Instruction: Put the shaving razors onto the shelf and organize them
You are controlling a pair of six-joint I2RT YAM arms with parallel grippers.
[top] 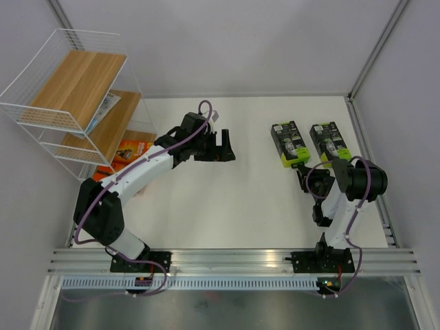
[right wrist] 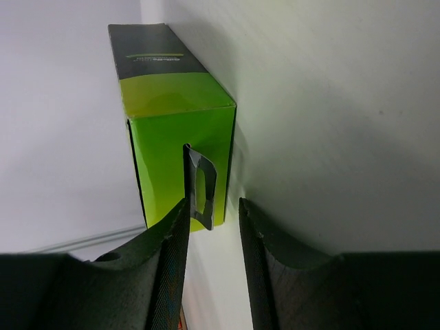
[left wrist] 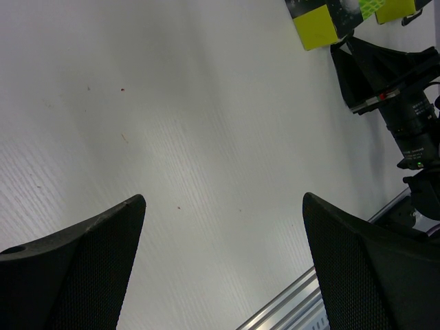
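Two black razor packs with lime-green ends lie side by side on the table, the left one (top: 289, 144) and the right one (top: 328, 141). My right gripper (top: 304, 173) sits just short of the left pack's lime end. In the right wrist view the pack (right wrist: 180, 137) is left of the middle. Its dark hang tab (right wrist: 201, 187) rests at my left fingertip, and the right gripper (right wrist: 213, 206) has narrow jaws with a gap still showing. My left gripper (top: 225, 148) hovers wide open over bare table (left wrist: 223, 206). The shelf (top: 41, 113) holds a white-blue pack (top: 104, 106) and an orange pack (top: 130, 150).
The shelf stands in the far left corner against the wall. A raised border (top: 368, 158) runs along the table's right side close to the packs. An aluminium rail (top: 234, 260) carries both arm bases along the near edge.
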